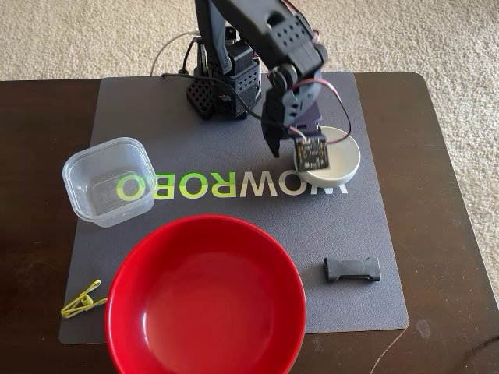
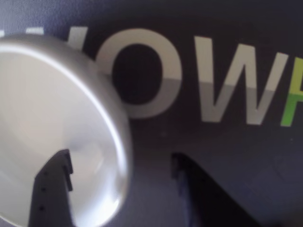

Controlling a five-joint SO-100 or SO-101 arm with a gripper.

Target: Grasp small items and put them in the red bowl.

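Fixed view: the gray mat lies on a dark table, with bare mat between items. One red bowl sits at 6 o'clock, its front rim cut off. One clear tub at 9, one clothespin at 8 on the mat edge, one black clip at 4, one white bowl at 2, partly hidden by the arm. Wrist view, blurred: the gripper is open, one finger inside the bowl's rim, the other outside.
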